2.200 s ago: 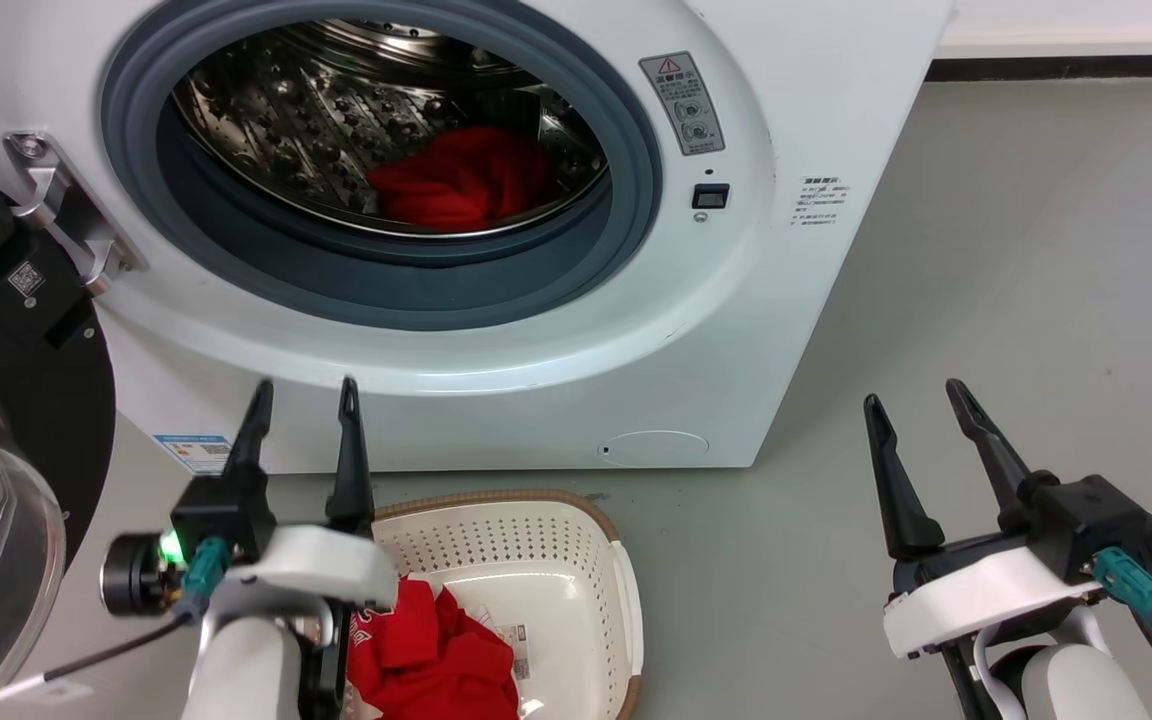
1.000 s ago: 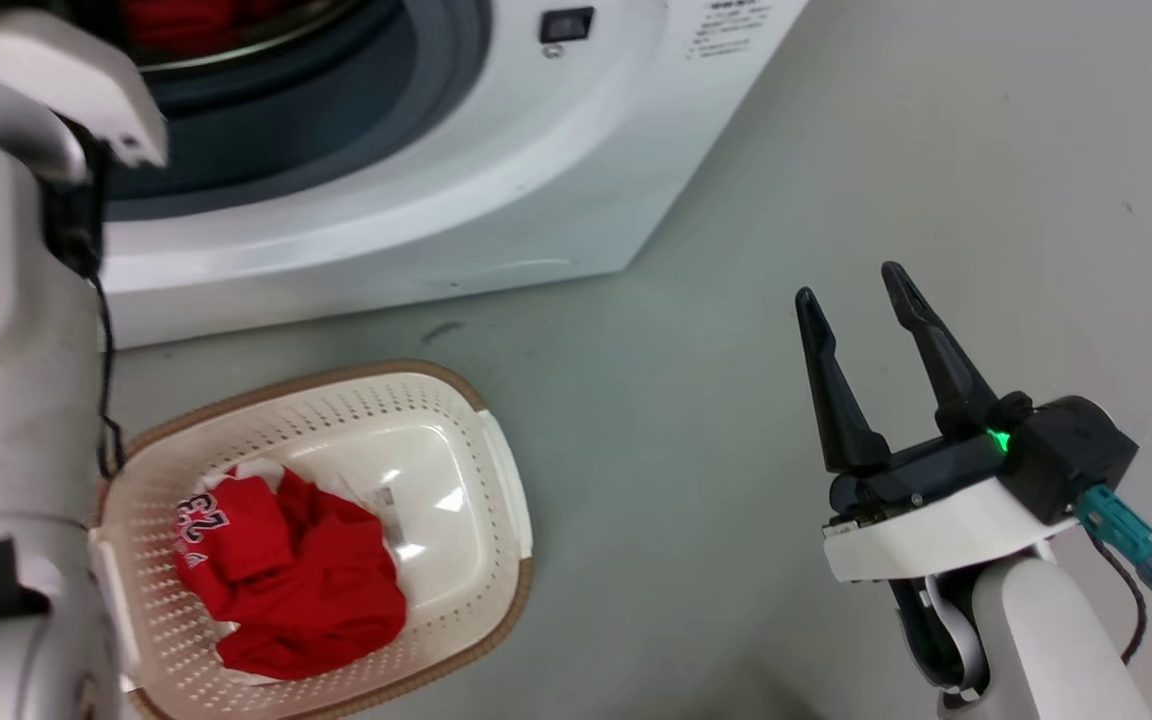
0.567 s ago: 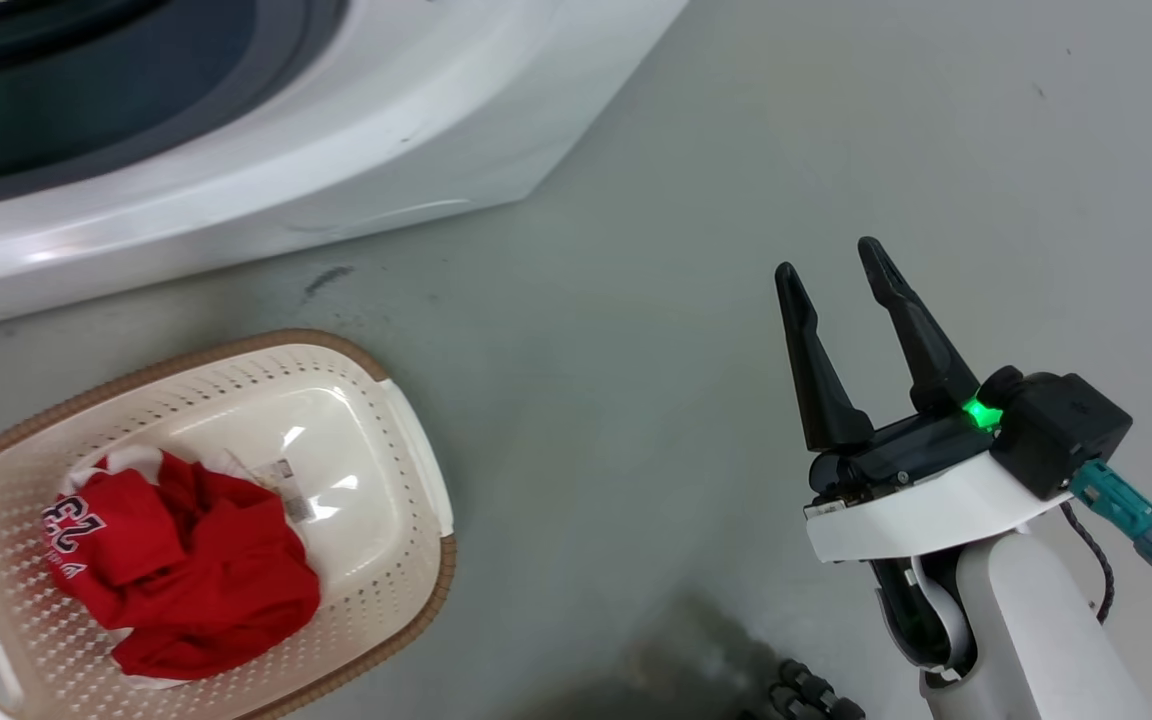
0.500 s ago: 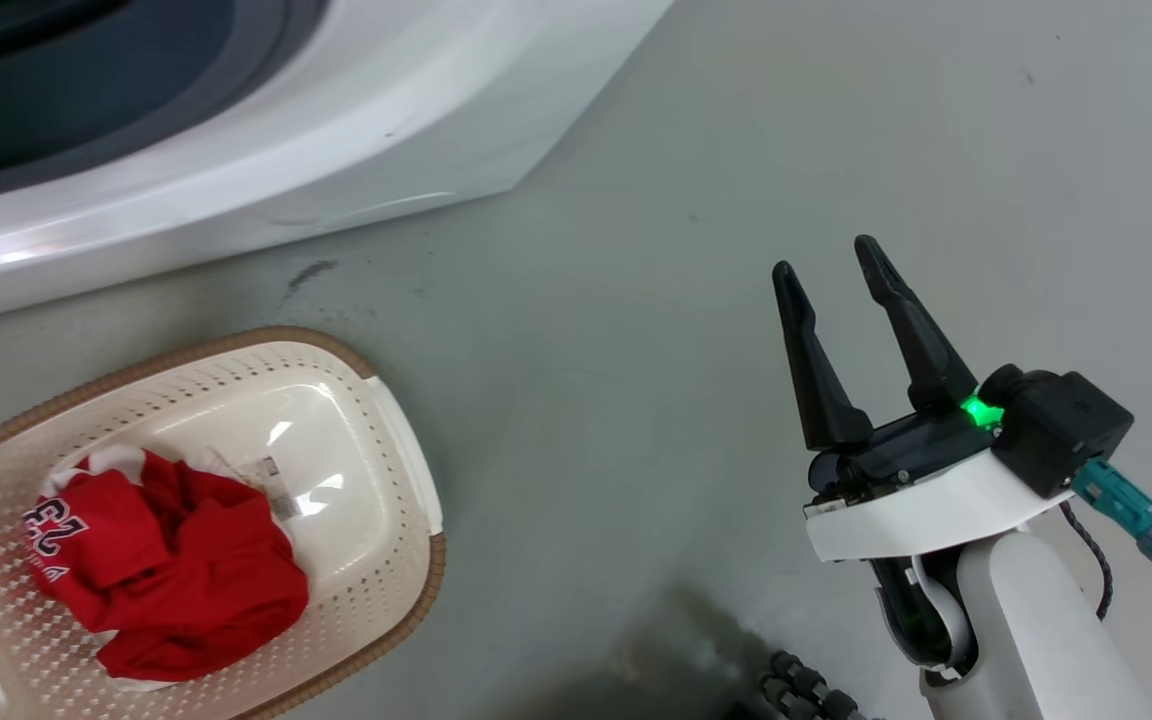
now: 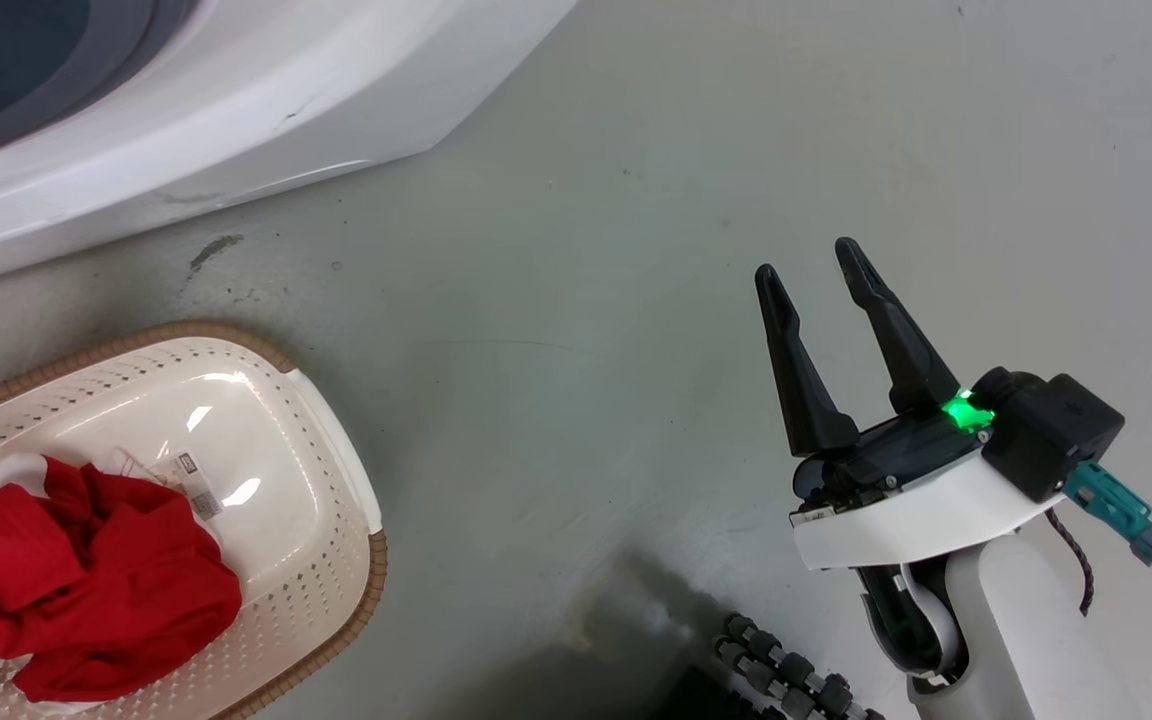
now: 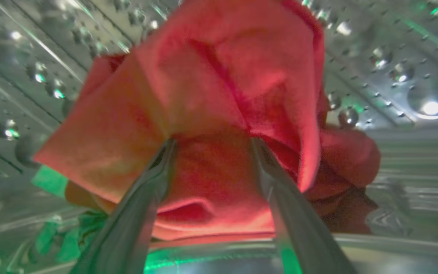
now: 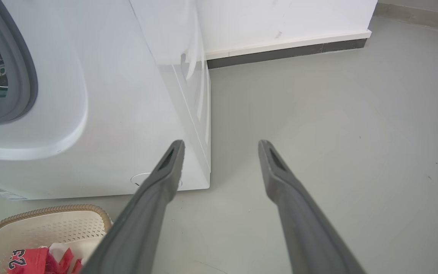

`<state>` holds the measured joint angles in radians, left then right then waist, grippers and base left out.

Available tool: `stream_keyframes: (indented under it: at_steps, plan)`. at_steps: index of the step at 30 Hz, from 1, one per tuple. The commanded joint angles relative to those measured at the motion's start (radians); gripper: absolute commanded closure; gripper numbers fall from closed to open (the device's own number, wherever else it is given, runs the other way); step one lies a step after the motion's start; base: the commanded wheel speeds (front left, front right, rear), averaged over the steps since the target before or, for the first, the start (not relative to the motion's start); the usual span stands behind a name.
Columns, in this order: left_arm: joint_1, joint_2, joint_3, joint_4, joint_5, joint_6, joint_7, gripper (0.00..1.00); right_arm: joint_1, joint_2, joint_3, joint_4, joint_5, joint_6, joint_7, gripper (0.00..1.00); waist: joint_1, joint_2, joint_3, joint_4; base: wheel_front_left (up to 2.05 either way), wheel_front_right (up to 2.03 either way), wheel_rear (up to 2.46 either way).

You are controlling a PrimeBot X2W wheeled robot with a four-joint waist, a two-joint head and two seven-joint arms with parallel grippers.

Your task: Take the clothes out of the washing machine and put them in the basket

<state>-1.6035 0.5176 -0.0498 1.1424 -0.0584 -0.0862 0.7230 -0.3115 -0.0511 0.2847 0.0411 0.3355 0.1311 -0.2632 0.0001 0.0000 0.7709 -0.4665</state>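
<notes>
- Against the head view of half a second ago, the whole picture has shifted, so the camera has moved. The basket (image 5: 141, 335) now sits further toward the left edge, and the washing machine (image 5: 236, 120) takes up less of the upper left corner.
- The jersey (image 5: 86, 590) lies in the basket as before; the frame edge now cuts its number.
- The right pincer (image 5: 806, 260) keeps the same spread: fingers apart, holding nothing, above the bare floor (image 5: 586, 300), well apart from the basket.
- More of a black ribbed part (image 5: 786, 670), possibly a cable sleeve, shows at the bottom edge.
- The left wrist view shows the inside of the steel drum (image 6: 394, 57). The left pincer (image 6: 211, 142) is there with its fingers spread, not clamped, and the plain red garment (image 6: 211, 95) bunches up between and beyond the tips.
- The right wrist view adds the machine's front with its grey door seal (image 7: 32, 87), the white wall (image 7: 280, 19) and dark skirting (image 7: 287, 51), plus a corner of the basket just beside the machine's foot.
</notes>
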Motion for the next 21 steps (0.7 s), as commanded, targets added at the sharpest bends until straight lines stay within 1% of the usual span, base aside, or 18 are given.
stream_keyframes:
  at_steps: [1,2,3,4,5,8,12,18,21]
  plan:
    - [-0.006,0.004,0.001,0.004,-0.005,0.011,0.028,0.0,-0.004,0.002,0.003,-0.003,0.006,-0.001,-0.002,0.0,-0.0001,0.0,0.003,-0.003,0.0,0.0,0.0]
    - [-0.005,0.006,0.003,0.0,-0.007,0.017,0.046,0.0,-0.005,0.002,0.005,-0.003,0.008,-0.001,-0.002,0.0,-0.0001,0.0,0.005,-0.004,0.0,0.0,0.0]
    - [0.0,0.008,0.005,-0.004,-0.009,0.024,0.061,0.12,-0.006,0.002,0.006,-0.002,0.009,-0.001,-0.002,0.0,-0.0001,0.0,0.005,-0.005,0.0,0.0,0.0]
    - [0.006,0.008,0.005,-0.015,-0.012,0.028,0.066,0.62,-0.006,0.002,0.007,0.0,0.01,-0.001,-0.002,0.0,-0.0001,0.0,0.005,-0.005,0.0,0.0,0.0]
    - [0.013,0.01,0.003,-0.028,-0.011,0.036,0.063,1.0,-0.007,0.002,0.007,0.001,0.01,-0.001,-0.002,0.0,-0.0001,0.0,0.006,-0.005,0.0,0.0,0.0]
    - [0.045,0.012,0.002,-0.065,-0.012,0.057,0.045,1.0,-0.013,0.002,0.006,0.004,0.007,-0.001,-0.002,0.0,-0.0001,0.0,0.001,-0.001,0.0,0.0,0.0]
    - [0.098,0.007,-0.006,-0.141,-0.006,0.086,-0.043,1.0,-0.02,0.002,0.0,0.005,-0.005,-0.001,-0.002,0.0,-0.0001,0.0,-0.019,0.014,0.0,0.0,0.0]
    - [0.212,-0.011,-0.006,-0.237,-0.018,0.11,-0.26,1.0,-0.021,0.001,-0.008,0.013,-0.031,-0.001,-0.002,0.0,-0.0001,0.0,-0.076,0.045,0.0,0.0,0.0]
    - [0.272,-0.024,-0.004,-0.265,-0.031,0.11,-0.386,1.0,-0.017,0.001,-0.013,0.02,-0.044,-0.001,-0.002,0.0,-0.0001,0.0,-0.113,0.06,0.0,0.0,0.0]
